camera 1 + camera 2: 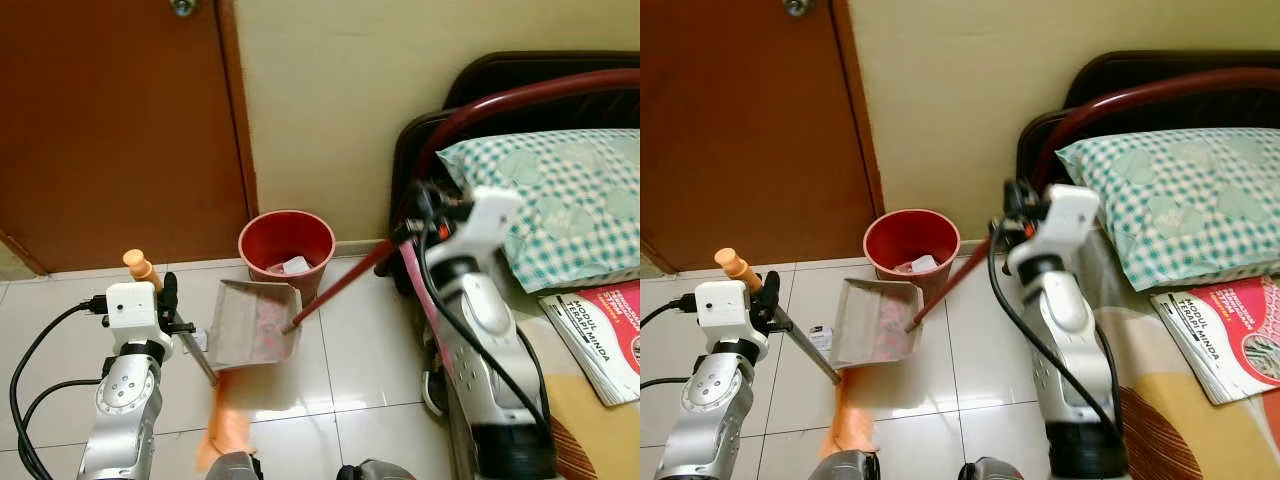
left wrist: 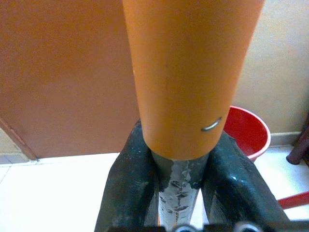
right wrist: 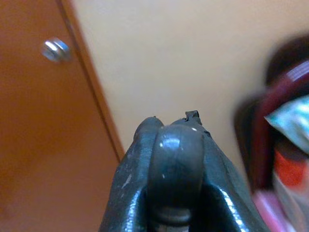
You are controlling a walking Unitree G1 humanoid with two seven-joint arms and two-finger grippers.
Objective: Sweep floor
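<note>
Here, much is cut off or blurred. We see the orange smear (image 1: 225, 425) near the lower edge of the head views, too blurred to name; it may be the broom's bristles, we cannot tell. The right gripper (image 3: 175, 159) is mostly masked by its own wrist housing in the head views; the wrist view is soft, with bed (image 3: 289, 140) blurred at the edge.

Left gripper (image 2: 179, 183): 2 fingers (image 2: 126, 188) pressed against a grey shaft just below the orange handle (image 2: 190, 72). That shaft runs down to the orange smear; the dustpan (image 1: 255, 325) is held tilted above the tiled floor (image 1: 350, 360), its far lip beside the bin (image 1: 287, 245).

Right gripper: fingers closed round a dark rounded rod end in its wrist view. In the head views the red pole (image 1: 335, 285) slants from that gripper down to the dustpan's right edge, touching it.

Bin stands against the wall, right of the door (image 1: 120, 120), with pale scraps inside. Pillow (image 1: 560, 195) and a magazine (image 1: 605, 335) lie on the bed.
</note>
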